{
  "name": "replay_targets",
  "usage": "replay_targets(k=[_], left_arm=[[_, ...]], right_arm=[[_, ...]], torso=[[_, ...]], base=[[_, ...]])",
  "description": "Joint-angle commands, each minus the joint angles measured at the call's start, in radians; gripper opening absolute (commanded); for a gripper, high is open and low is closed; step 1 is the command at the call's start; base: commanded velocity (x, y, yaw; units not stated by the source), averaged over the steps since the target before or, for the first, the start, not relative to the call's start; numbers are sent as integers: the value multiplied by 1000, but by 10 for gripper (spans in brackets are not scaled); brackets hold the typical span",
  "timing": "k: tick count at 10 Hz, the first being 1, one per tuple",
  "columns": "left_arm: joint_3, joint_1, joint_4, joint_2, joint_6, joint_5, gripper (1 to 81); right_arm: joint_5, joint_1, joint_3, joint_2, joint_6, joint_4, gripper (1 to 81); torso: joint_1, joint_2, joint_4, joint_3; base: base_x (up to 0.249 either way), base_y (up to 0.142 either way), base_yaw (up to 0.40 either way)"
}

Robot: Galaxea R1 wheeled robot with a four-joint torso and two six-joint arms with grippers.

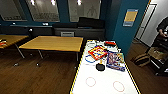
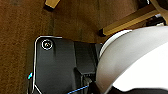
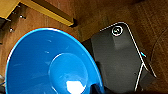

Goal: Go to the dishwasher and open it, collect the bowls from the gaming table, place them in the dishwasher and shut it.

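**Blue bowl rides at the right wrist, gaming table dead ahead**

Here is the blue bowl (image 3: 50, 65), looming large in the right wrist view, its glossy inside facing the camera with a bright glint near the bottom. It sits right up against the robot's own dark plate, above brown wood floor (image 3: 100, 15) and a yellow-wood table edge (image 3: 45, 11). The right pincer's fingers are hidden behind the bowl, so whether they pinch it I cannot tell.

Over on the left wrist view, a big pale rounded surface (image 2: 135, 60) crowds in beside the dark plate; what it is stays unclear, and the left pincer's state cannot be told either. Yellow-wood table legs (image 2: 125, 22) stand on the floor beyond.

Now the head view: the gaming table (image 1: 75, 75) stretches forward from the near edge, white top, yellow rim, two red circles printed on the near end. On it sits a small black bowl (image 1: 100, 67), just beside a colourful game box (image 1: 115, 60) to its right. Behind it lies a red and yellow game box (image 1: 97, 51), with a blue ring (image 1: 89, 59) partly tucked under it. A red item (image 1: 110, 43) rests at the far end.

To the left stand plain yellow-wood tables (image 1: 53, 43). A teal wall (image 1: 125, 32) rises behind, and a person (image 1: 163, 27) stands at the far right edge by a dark cart (image 1: 157, 57).
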Motion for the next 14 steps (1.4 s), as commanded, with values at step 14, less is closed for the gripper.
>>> replay_targets(k=[14], left_arm=[[-321, 35, 19, 170, 6, -1, 10]], right_arm=[[-120, 16, -220, 138, 9, -109, 10]], torso=[[-1, -2, 0, 50]], base=[[0, 0, 0]])
